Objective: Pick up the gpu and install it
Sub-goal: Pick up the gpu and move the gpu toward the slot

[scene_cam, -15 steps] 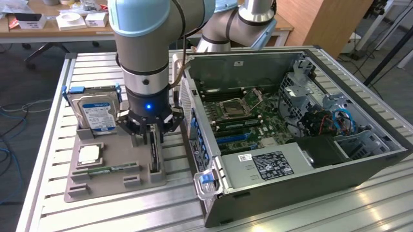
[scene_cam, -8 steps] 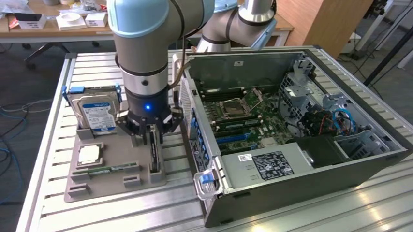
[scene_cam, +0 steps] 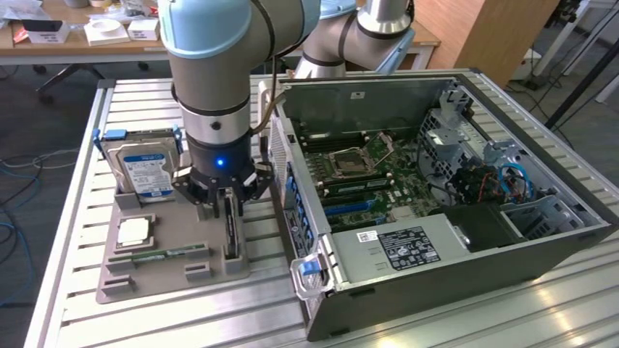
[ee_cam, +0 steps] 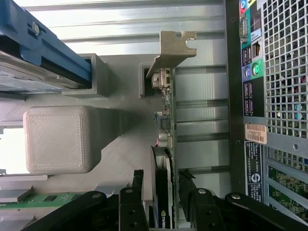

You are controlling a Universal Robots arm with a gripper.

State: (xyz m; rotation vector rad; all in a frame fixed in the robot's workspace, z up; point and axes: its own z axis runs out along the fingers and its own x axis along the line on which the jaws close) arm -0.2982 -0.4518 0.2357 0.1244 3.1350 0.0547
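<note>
The gpu (scene_cam: 230,230) stands on edge in a slot of the grey holder tray (scene_cam: 174,279), a thin dark card. In the wrist view the gpu (ee_cam: 167,115) runs away from the camera, its tan metal bracket (ee_cam: 174,48) at the far end. My gripper (scene_cam: 229,206) is down over the card. The wrist view shows the gripper (ee_cam: 162,192) open, one black finger (ee_cam: 137,192) on each side of the card with a narrow gap to it. The card still sits in its slot.
The open computer case (scene_cam: 541,239) lies just to the exterior view's right, motherboard (scene_cam: 372,177) exposed, its rear panel (ee_cam: 269,96) close beside the gripper. On the tray are a silver hard drive (scene_cam: 147,170) in a blue frame, a processor (scene_cam: 133,232) and a green memory stick (scene_cam: 159,255).
</note>
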